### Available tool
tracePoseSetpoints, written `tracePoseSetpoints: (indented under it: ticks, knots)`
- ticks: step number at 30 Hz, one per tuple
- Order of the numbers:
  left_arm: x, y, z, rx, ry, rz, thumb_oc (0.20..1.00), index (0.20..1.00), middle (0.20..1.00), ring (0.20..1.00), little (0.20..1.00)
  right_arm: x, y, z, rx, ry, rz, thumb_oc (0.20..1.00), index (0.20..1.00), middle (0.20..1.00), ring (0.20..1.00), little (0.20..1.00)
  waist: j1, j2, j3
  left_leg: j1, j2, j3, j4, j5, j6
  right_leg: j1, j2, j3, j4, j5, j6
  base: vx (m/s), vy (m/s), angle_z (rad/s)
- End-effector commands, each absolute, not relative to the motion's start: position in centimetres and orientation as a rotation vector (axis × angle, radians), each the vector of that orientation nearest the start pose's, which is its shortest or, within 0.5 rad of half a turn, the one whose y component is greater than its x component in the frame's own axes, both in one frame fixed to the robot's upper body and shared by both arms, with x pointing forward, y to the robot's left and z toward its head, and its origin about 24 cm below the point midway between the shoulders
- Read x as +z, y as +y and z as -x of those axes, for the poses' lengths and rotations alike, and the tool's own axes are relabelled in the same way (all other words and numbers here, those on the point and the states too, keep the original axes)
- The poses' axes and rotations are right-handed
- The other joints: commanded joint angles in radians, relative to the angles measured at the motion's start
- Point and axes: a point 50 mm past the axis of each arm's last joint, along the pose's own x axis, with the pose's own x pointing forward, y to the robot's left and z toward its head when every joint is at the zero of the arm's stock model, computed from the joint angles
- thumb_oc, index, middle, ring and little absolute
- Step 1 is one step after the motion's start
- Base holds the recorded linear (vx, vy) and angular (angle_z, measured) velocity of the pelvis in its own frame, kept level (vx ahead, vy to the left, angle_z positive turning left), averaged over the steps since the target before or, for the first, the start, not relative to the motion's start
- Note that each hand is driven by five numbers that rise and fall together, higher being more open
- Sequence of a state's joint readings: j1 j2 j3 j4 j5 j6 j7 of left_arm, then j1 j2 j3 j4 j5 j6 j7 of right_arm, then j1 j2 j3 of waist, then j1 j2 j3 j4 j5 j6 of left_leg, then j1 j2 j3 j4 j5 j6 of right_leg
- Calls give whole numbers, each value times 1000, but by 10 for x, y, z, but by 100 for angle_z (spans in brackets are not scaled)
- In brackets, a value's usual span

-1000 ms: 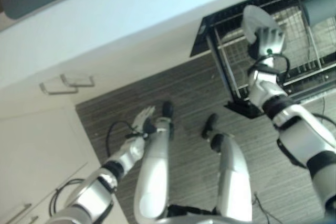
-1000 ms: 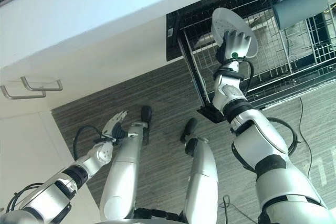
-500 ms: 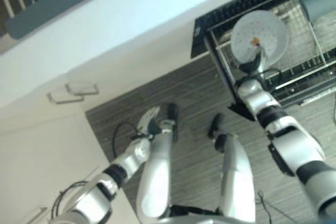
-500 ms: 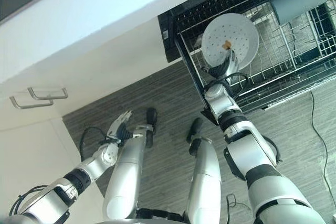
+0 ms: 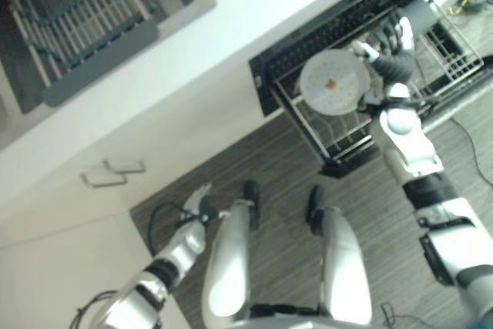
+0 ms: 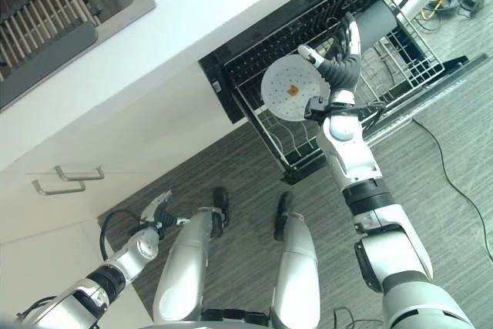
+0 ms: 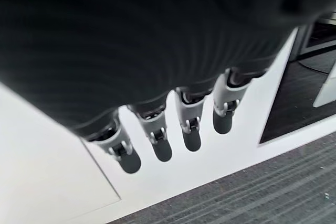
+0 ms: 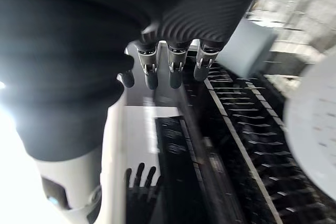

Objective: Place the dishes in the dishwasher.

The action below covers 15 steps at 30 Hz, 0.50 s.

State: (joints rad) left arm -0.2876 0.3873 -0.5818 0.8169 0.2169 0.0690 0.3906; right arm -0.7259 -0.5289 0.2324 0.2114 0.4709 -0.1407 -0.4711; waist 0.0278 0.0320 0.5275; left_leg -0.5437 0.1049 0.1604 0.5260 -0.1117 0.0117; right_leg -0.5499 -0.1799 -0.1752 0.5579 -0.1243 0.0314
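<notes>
- Right, status: round white plate with a small brown speck (image 6: 291,92) lies nearly flat in the pulled-out wire dishwasher rack (image 6: 385,75), near its front corner.
- Right hand (image 6: 339,63) sits just beside the plate's rim, fingers straight and spread, clamped on nothing. Plate looks released.
- Grey cup (image 6: 377,21) lies in the rack beyond it.
- Left hand (image 6: 158,209) hangs low by the white cabinet (image 5: 62,244), fingers relaxed, empty.
- Left: any remaining dishes, rack in, door shut.
</notes>
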Motion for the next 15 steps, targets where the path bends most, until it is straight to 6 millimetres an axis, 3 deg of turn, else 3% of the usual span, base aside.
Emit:
tracePoseSetpoints:
  ticks: [1,2,5,6,8,12,14,15]
  knots:
    - [-78,200,-237,-36,459,-959,1000,1000,1000,1000,1000,260,-202,-317,-266,-855,-90,1000,1000,1000,1000,1000,0,7,-8,47,-8,20,-122,9,2,9,24,-27,134,-143,-13,6,14,-21]
    - [-74,200,-235,1,404,-906,1000,1000,1000,1000,1000,261,-211,-284,-330,-1024,-74,1000,1000,1000,1000,1000,-26,-2,-8,35,-5,29,-112,2,6,-9,27,-18,148,-150,-15,-17,37,-22]
    - [-71,209,-226,81,392,-831,1000,1000,1000,1000,1000,252,-236,-245,-495,-1140,-87,1000,1000,1000,1000,1000,-57,-15,-8,17,-1,39,-81,-21,13,-31,34,-1,172,-158,-14,-39,-6,-20]
    - [-74,220,-218,123,402,-812,1000,1000,1000,1000,1000,236,-260,-228,-651,-1155,-144,1000,1000,1000,1000,1000,-68,-26,-8,15,8,48,-53,-44,18,-28,30,0,183,-165,-11,-37,-66,-22]
    - [-75,223,-215,131,404,-824,1000,1000,1000,1000,1000,221,-273,-217,-795,-1173,-191,1000,1000,1000,1000,1000,-75,-32,-8,17,13,51,-34,-61,23,-25,27,0,194,-171,-9,-18,-68,-17]
    - [-80,219,-215,137,422,-824,1000,1000,1000,1000,1000,178,-297,-208,-1047,-1105,-484,1000,1000,1000,1000,1000,-92,-29,-8,26,16,52,-10,-82,27,-16,20,5,214,-182,-10,30,-16,-5]
    - [-80,214,-219,135,422,-803,1000,1000,1000,1000,1000,144,-315,-214,-1112,-923,-606,1000,1000,1000,1000,1000,-95,-20,-8,18,13,48,-2,-88,33,-28,13,5,226,-185,-14,61,-13,-7]
    - [-77,208,-223,131,401,-783,1000,1000,1000,1000,1000,120,-318,-229,-1032,-734,-687,1000,1000,1000,1000,1000,-90,-13,-8,5,9,44,0,-87,36,-41,12,4,227,-181,-16,34,-17,7]
